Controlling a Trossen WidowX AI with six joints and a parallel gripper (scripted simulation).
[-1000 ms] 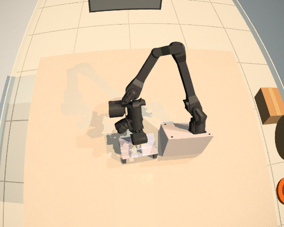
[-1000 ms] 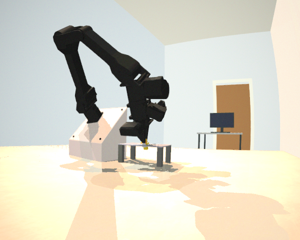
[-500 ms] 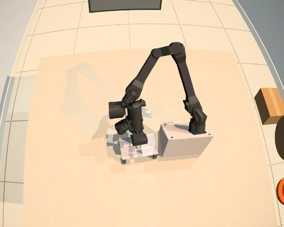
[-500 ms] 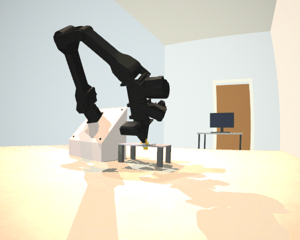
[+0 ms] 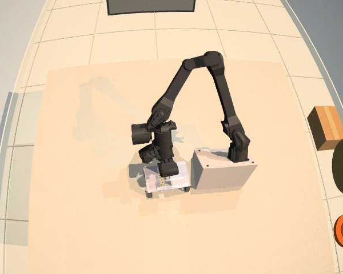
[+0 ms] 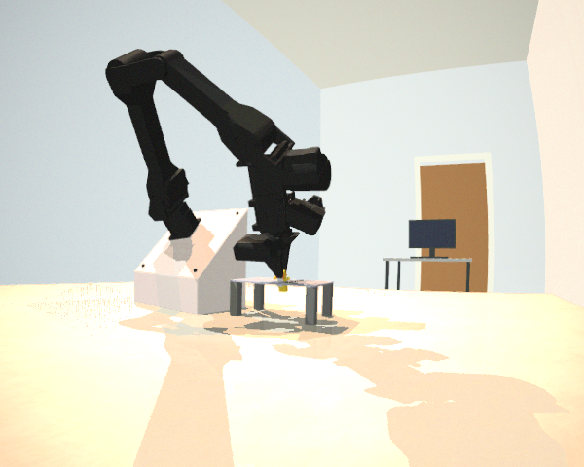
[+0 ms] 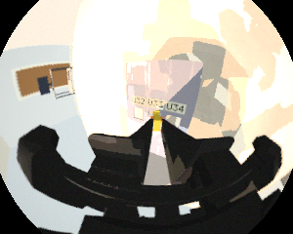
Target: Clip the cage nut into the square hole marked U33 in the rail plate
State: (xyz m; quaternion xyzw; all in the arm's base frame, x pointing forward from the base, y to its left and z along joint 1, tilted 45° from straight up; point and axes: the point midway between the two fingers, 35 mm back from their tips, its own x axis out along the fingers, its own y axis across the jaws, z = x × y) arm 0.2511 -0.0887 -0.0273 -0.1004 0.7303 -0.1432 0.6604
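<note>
The gripper (image 5: 167, 176) (image 6: 282, 275) (image 7: 157, 119) was pinching the yellow cage nut (image 5: 166, 178) (image 6: 282, 287) (image 7: 157, 122) between its fingertips, pointing down at the rail plate (image 5: 180, 177) (image 6: 252, 280) (image 7: 173, 80). The nut was at the U33 position: in the wrist view it lay at about six o'clock from the U33 label (image 7: 155, 103), with the U32 label (image 7: 139, 100) toward ten o'clock from the nut and the U34 label (image 7: 175, 107) toward two. In the exterior view its yellow body reached below the plate's top surface, while other yellow parts showed at and above that surface. Whether the wings had caught under the hole's edges could not be made out.

The plate stood level on short dark legs (image 5: 149, 194) (image 6: 310, 305) above the tabletop (image 5: 106, 236) (image 6: 81, 392) (image 7: 103, 49). Seen from the top, the pale base block (image 5: 224, 178) (image 6: 216, 276) was near the plate at three o'clock, and the black arm (image 5: 222, 85) (image 6: 197, 85) rose from it, arched through one o'clock and came down over the plate from twelve. The gripper's wrist housing hid part of the plate there.
</note>
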